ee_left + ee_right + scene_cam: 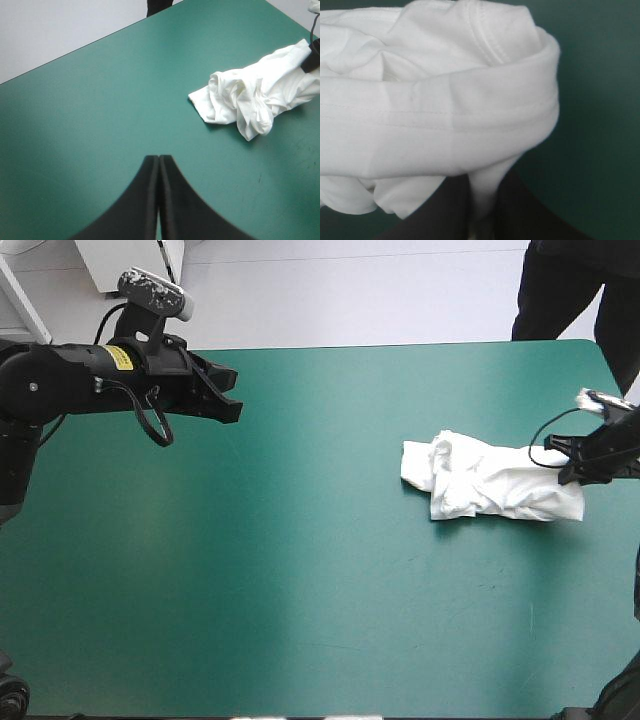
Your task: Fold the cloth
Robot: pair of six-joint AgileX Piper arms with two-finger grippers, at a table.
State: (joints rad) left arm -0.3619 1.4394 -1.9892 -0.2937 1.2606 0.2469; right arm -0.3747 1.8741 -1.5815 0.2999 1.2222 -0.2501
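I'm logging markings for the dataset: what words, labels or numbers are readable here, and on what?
One yellow label on the left arm: too small to read.
The T-shirt: no print visible.
Nothing else shows text.

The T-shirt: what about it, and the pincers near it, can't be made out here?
High view: the T-shirt is a crumpled heap; its own folds hide the sleeves and collar.
High view: the right pincer is too small and dark to show how much cloth it grips.
Right wrist view: cloth fills the picture and runs off its edges.
Left wrist view: the heap's far end runs off the edge.
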